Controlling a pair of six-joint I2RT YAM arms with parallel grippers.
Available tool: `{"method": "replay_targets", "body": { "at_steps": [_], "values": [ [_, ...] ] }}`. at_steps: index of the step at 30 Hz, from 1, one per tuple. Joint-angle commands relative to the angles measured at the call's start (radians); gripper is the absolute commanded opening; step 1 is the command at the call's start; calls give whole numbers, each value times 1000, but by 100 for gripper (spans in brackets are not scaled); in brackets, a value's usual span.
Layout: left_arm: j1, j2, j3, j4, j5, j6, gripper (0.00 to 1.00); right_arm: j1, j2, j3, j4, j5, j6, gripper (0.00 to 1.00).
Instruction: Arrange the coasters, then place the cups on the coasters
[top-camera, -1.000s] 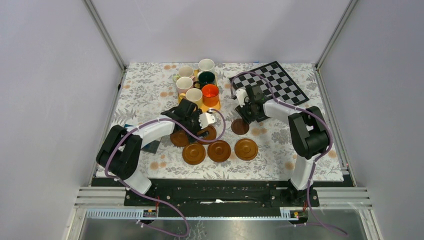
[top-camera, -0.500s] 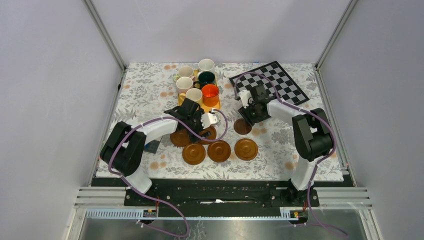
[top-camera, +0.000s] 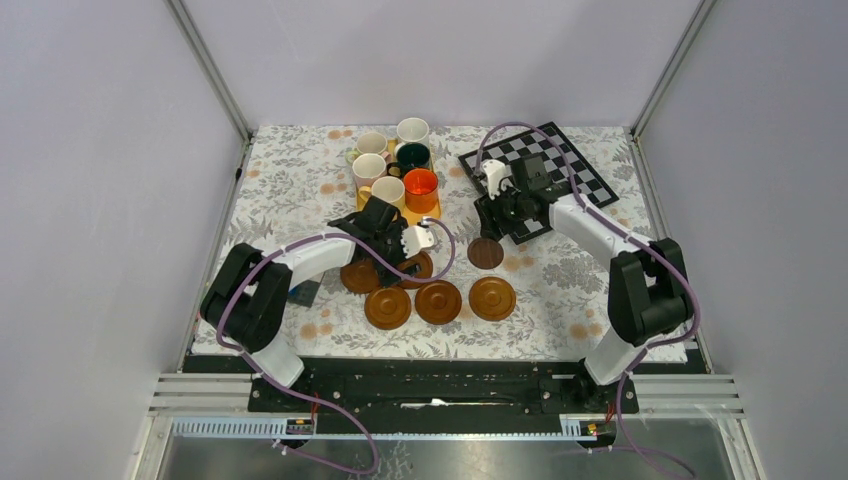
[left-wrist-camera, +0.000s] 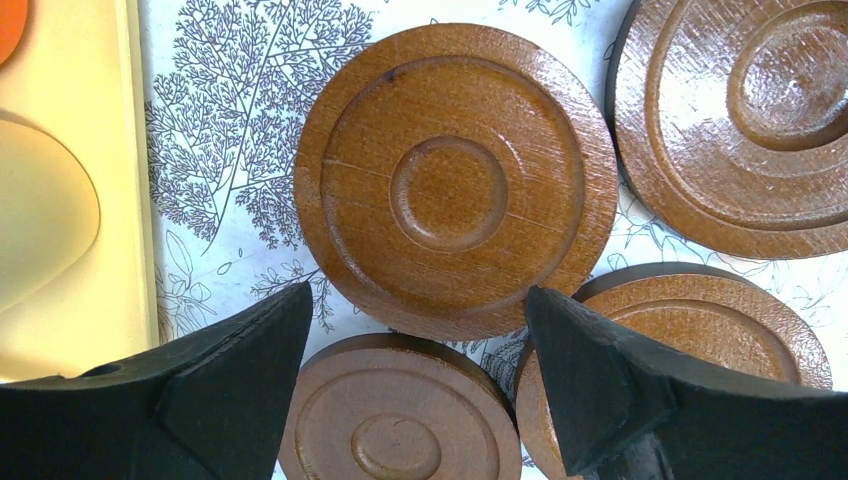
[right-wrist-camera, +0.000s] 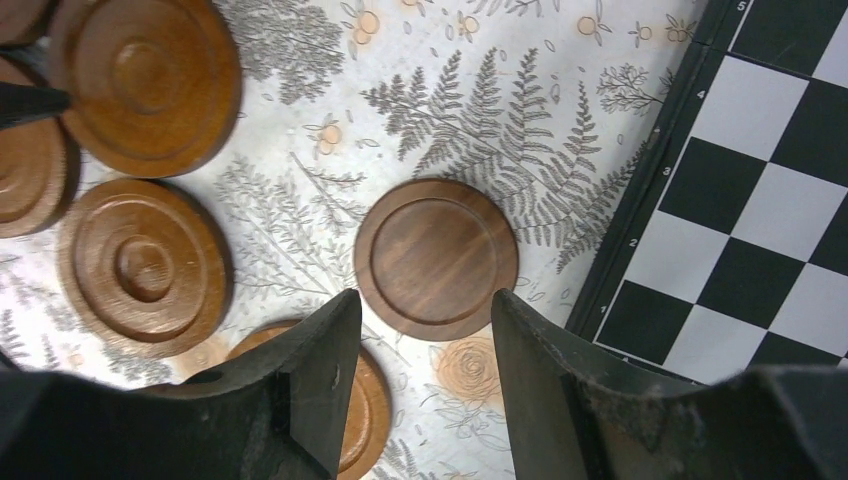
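Gripper, left (left-wrist-camera: 415, 298): jaws wide, empty, poised over one reddish coaster (left-wrist-camera: 455, 180), probably to space it from its neighbours.
Gripper, right (right-wrist-camera: 422, 300): jaws parted, empty, above dark coaster (right-wrist-camera: 436, 258), which lies flat beside chessboard (right-wrist-camera: 760, 180).
Cups (top-camera: 395, 165): bunched on yellow tray (left-wrist-camera: 90, 120); none yet on a coaster.

A floral-clothed table (top-camera: 290, 190) carries six round wooden coasters (top-camera: 438, 301) near its front, a yellow tray (top-camera: 433, 213) behind them, and a chessboard (top-camera: 570, 170) at back right.
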Motion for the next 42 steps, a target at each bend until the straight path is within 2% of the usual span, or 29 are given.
{"method": "replay_targets", "body": {
  "at_steps": [1,6,8,9,13,20,28,42],
  "values": [
    [-1,14,17,18,-32,-2,86,-7,-97,-19,-31,-84,63,57],
    [-2,47,49,24,-33,-33,87,-49,-168,-68,-29,-92,74,58],
    [-2,42,62,6,-17,-48,98,-77,-185,-84,-31,-102,79,58],
    [-3,31,66,-4,-8,-55,99,-91,-193,-91,-30,-107,81,58],
    [-6,-21,64,-23,8,-119,99,-137,-224,-110,-26,-117,84,59],
    [-14,-57,22,-23,-119,-266,99,-164,-253,-131,-10,-128,102,60],
    [-16,-74,-32,-29,-107,-281,99,-172,-263,-155,27,-125,123,60],
    [-35,33,20,-8,-133,-334,99,-173,-274,-173,54,-102,126,61]
  ]
}}
